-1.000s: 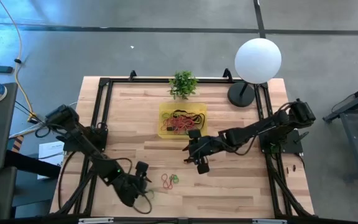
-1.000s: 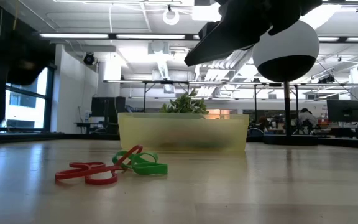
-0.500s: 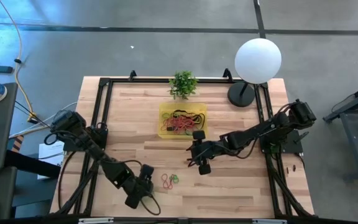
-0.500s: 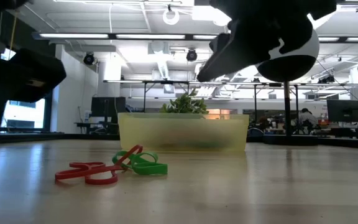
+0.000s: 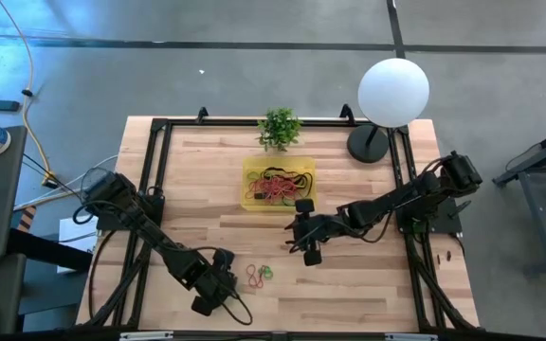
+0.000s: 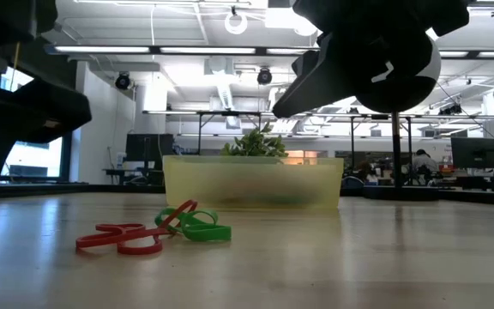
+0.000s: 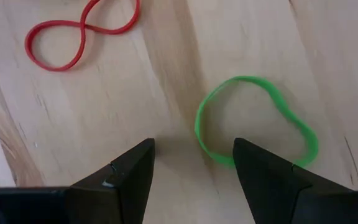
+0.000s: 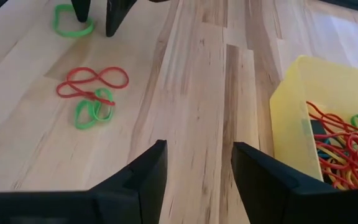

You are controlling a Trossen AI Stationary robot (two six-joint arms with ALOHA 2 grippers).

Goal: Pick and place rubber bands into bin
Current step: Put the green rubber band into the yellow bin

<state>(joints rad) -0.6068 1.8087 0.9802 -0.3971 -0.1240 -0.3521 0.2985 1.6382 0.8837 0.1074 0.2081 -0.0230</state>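
Loose rubber bands lie flat on the wooden table near its front: a red figure-eight one [image 8: 92, 83] tangled with a green one [image 8: 92, 109], and a single green loop [image 7: 257, 121] a little nearer the left arm. My left gripper [image 7: 192, 146] hangs open just above that single green loop, pointing steeply down, touching nothing. My right gripper [image 8: 199, 148] is open and empty above the table, between the bands and the bin [image 5: 278, 183]. The bin, a yellow tray, rests on the table and holds several red, green and dark bands [image 8: 337, 140].
A small potted plant [image 5: 280, 127] stands just beyond the bin. A white globe lamp [image 5: 393, 92] on a dark base stands at the far right corner. A black frame [image 5: 150, 170] runs round the table's edges. Bare wood lies around the loose bands.
My left gripper has moved a little toward the loose bands and tipped more steeply down; in the low view its arm has come lower at the left. My right gripper has sunk slightly toward the table. The bands have kept still.
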